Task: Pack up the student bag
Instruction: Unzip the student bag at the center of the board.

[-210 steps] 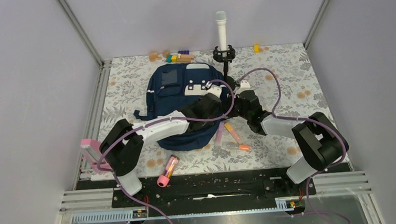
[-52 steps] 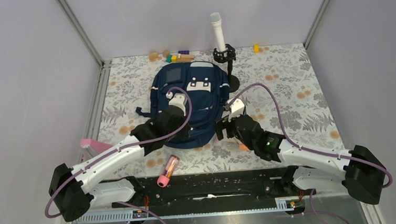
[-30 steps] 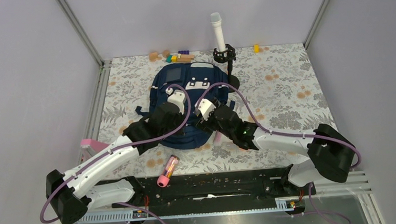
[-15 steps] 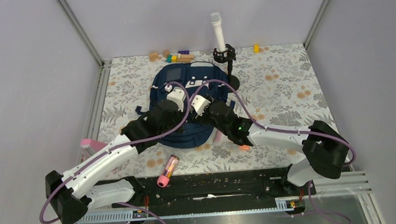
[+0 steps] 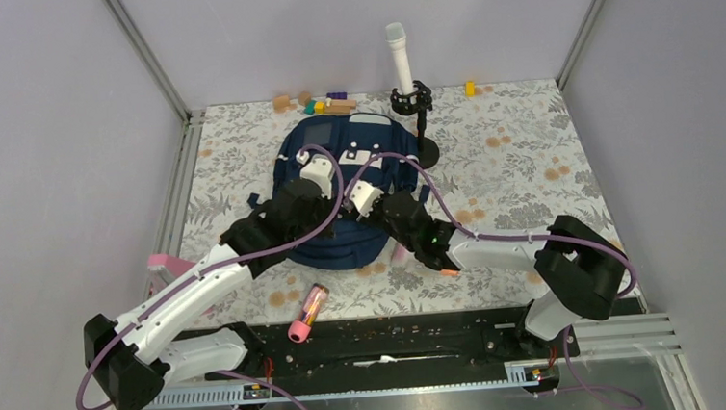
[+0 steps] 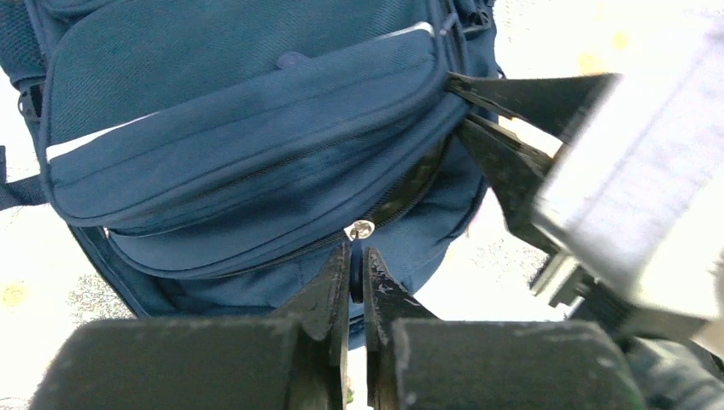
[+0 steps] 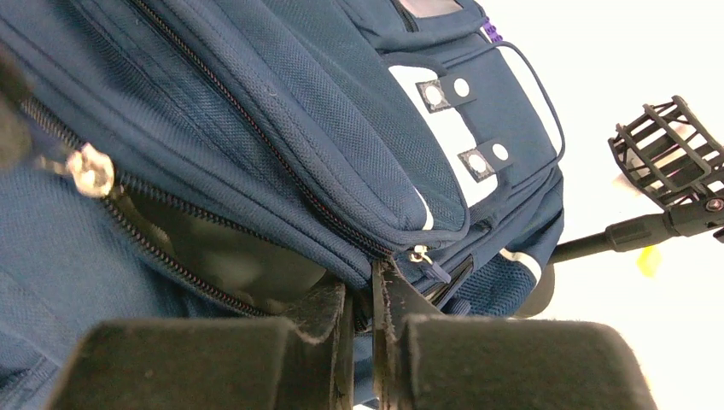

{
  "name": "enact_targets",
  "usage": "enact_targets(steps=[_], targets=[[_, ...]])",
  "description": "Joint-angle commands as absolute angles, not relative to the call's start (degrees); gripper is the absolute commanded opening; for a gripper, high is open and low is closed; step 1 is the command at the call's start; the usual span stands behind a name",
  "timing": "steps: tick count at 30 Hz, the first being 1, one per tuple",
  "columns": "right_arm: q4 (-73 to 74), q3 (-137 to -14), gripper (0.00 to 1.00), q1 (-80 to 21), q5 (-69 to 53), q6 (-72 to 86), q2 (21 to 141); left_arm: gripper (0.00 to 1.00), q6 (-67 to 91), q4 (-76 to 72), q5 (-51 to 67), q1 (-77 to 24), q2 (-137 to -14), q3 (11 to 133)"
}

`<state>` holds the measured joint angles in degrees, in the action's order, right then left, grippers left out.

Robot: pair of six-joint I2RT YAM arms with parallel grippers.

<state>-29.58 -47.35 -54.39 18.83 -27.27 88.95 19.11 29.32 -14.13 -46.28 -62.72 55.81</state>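
Observation:
The student bag (image 5: pixel 321 145) lies flat mid-table, navy with white patches. Its main zipper is partly undone, and grey lining (image 7: pixel 213 248) shows in the gap. My left gripper (image 6: pixel 357 256) is shut on the dark pull tab hanging from the silver zipper slider (image 6: pixel 362 229). My right gripper (image 7: pixel 363 286) is shut on the fabric rim of the bag's opening, beside a second small slider (image 7: pixel 418 254). In the top view the left gripper (image 5: pixel 338 210) and right gripper (image 5: pixel 372 216) meet over the bag's near half. From the left wrist, the right fingers (image 6: pixel 512 94) pinch the bag's edge.
A pink marker (image 5: pixel 399 253) and an orange one (image 5: pixel 449 271) lie near the bag's right corner. A pink tube (image 5: pixel 307 312) and a pink item (image 5: pixel 166 267) sit at front left. A microphone (image 5: pixel 402 58) stands behind the bag, with small blocks (image 5: pixel 323 102) along the back edge.
The right arm swung left from the markers to the bag and its jaws closed on the bag's rim. The left arm kept its grip and moved up and to the left.

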Motion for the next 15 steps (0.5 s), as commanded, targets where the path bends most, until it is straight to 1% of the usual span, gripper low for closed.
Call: enact_targets(steps=[1,7,15], targets=[[-43.93,-43.92,0.0,-53.69,19.24,-27.76,86.75,0.0,19.69,26.72,-12.13,-42.02,-60.11,53.81],[-45.75,-41.25,0.0,-51.86,18.07,-25.72,85.23,0.0,18.05,27.84,-11.07,-34.8,-57.13,50.98],[-47.17,-39.81,0.0,-49.53,15.98,-21.65,84.11,0.0,20.63,32.48,-18.42,-27.89,-56.66,49.11]])
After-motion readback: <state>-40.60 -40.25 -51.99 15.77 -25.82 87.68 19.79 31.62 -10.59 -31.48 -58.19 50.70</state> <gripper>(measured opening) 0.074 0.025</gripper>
